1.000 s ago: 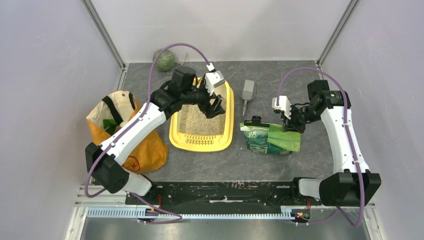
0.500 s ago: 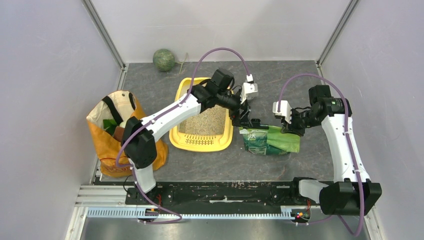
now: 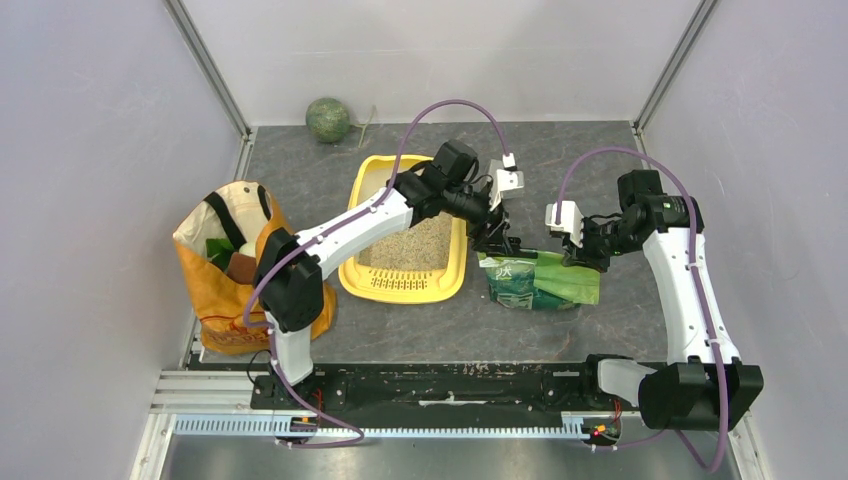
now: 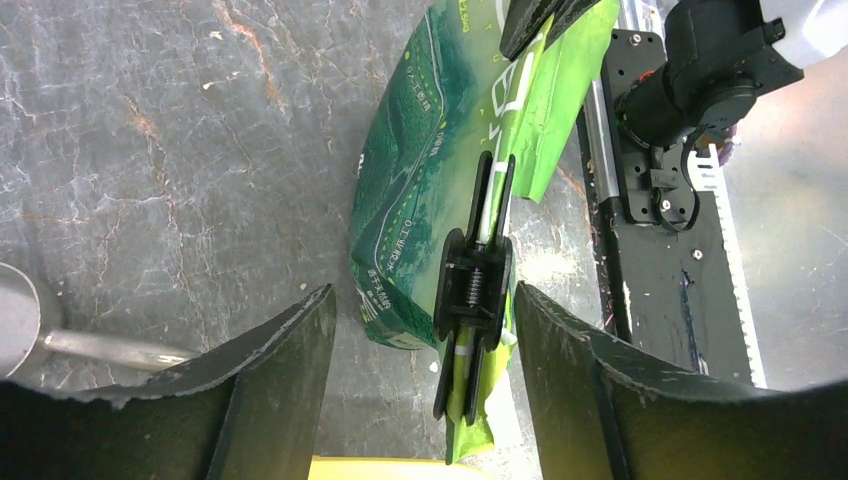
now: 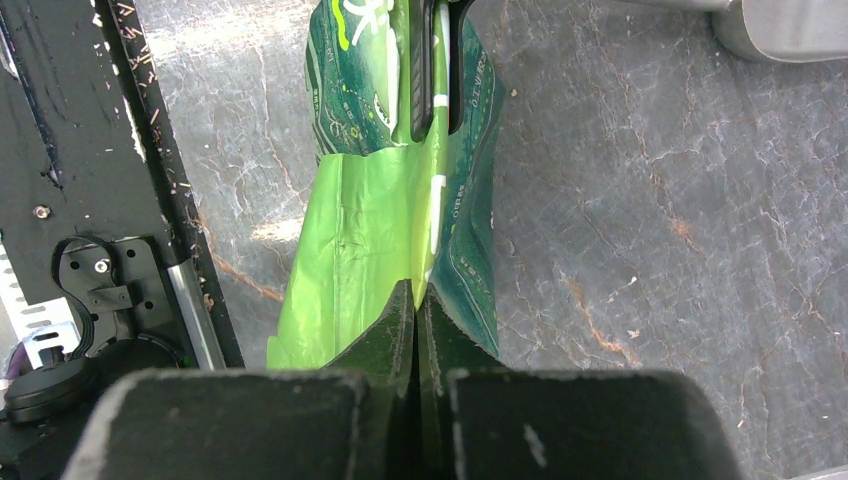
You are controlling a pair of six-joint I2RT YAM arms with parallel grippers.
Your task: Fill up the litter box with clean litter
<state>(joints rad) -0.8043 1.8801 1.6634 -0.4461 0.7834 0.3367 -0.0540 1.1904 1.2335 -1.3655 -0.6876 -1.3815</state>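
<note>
Your left end effector [image 4: 422, 295], spread, has swung from the yellow rectangular plastic litter box [image 3: 352, 272] to the black clip [image 4: 475, 300] on the glossy green bag [image 3: 545, 282], probably to unclip it, while your right end effector [image 5: 412, 292] pinches that bag's right end.

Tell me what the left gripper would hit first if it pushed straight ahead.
Most likely the black clip on the green bag: it lies straight ahead between the left gripper's open fingers. How far off it is I cannot tell.
</note>
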